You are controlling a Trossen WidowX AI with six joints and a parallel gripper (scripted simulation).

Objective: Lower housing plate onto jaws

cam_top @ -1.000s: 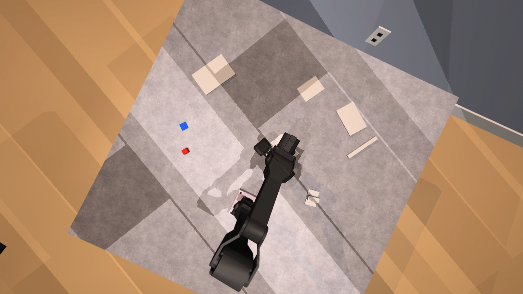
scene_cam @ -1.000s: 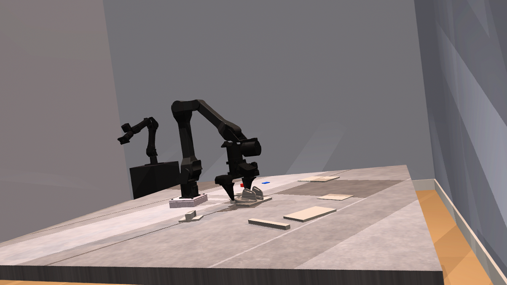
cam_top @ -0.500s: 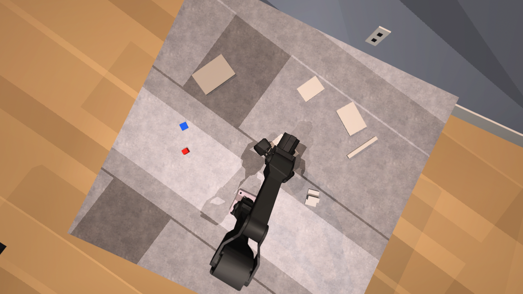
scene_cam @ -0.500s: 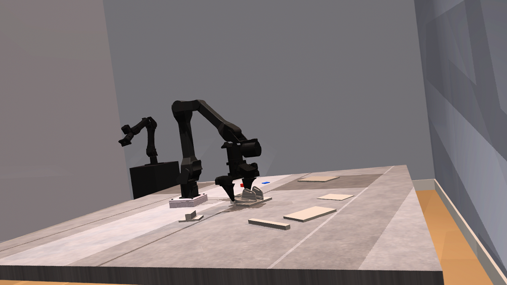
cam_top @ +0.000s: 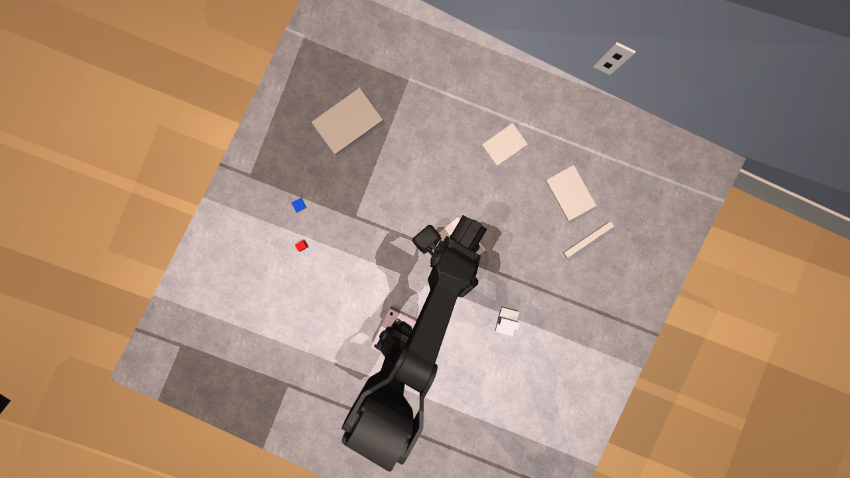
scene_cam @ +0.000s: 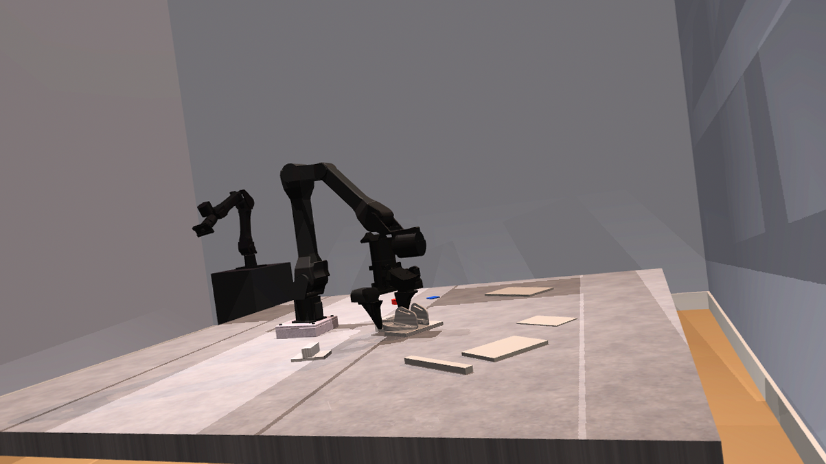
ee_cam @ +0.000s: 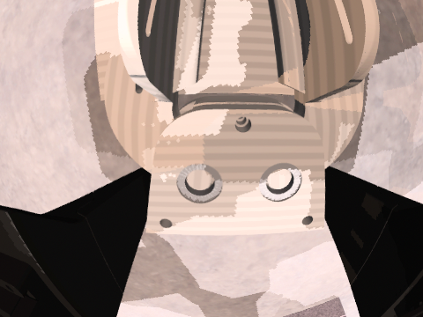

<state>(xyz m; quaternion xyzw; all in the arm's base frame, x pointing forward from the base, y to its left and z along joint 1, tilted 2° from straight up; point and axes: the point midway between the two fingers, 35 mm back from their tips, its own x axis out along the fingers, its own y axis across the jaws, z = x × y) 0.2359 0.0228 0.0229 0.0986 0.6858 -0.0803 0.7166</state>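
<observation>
The housing plate (ee_cam: 238, 150) lies between my fingers, with two ringed round holes in its near half. Round pale ends show inside the left ring (ee_cam: 199, 178) and the right ring (ee_cam: 279, 178); the jaw stubs below are otherwise hidden. My gripper (scene_cam: 392, 317) (ee_cam: 235, 174) is shut on the housing plate, one finger against each side edge. Beyond the plate, two upright slotted fins (scene_cam: 405, 319) (ee_cam: 328, 53) stand on a wide rounded base (scene_cam: 416, 329) (ee_cam: 123, 119). The plate looks roughly level in the wrist view; whether it is fully seated I cannot tell. The arm covers it in the top view.
A small stepped block (cam_top: 507, 325) (scene_cam: 311, 353) stands beside the arm. A long bar (cam_top: 588, 239) (scene_cam: 437, 364) and flat slabs (cam_top: 571, 193) (cam_top: 504, 144) (cam_top: 346, 121) lie farther out. A blue square (cam_top: 299, 204) and red cube (cam_top: 301, 245) lie on the other side.
</observation>
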